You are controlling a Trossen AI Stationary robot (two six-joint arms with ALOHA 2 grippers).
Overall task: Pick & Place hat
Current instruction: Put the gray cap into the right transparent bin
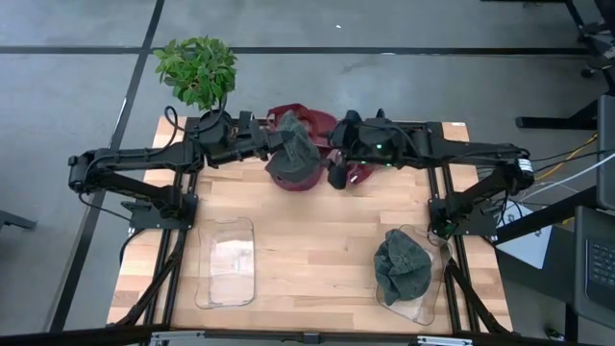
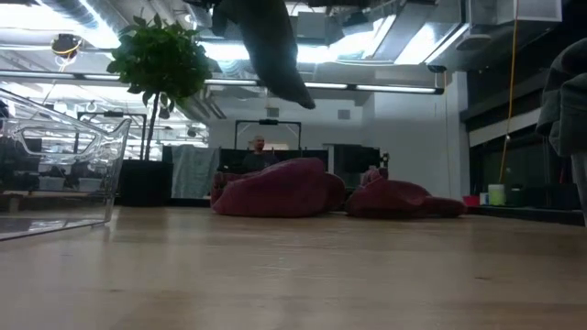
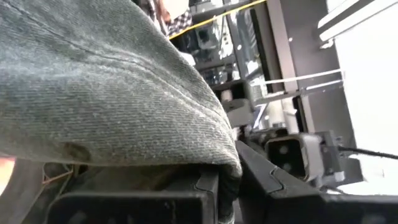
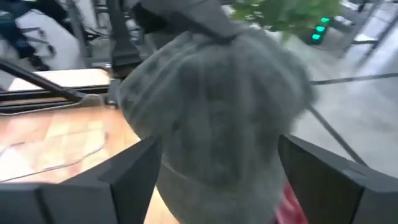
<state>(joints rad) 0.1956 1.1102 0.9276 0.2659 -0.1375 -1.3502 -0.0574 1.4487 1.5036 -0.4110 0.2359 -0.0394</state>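
Grey hat (image 3: 106, 93), left pincer hidden

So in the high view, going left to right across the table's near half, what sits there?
Empty clear tray → bare stretch of wooden table → second clear tray, which holds a grey hat.

Matt grey cloth hat (image 1: 292, 154), smooth wooden table (image 1: 317, 240), clear glossy plastic trays (image 1: 227, 261)

Bright ceiling strip lights (image 2: 385, 88), right wrist view motion-blurred
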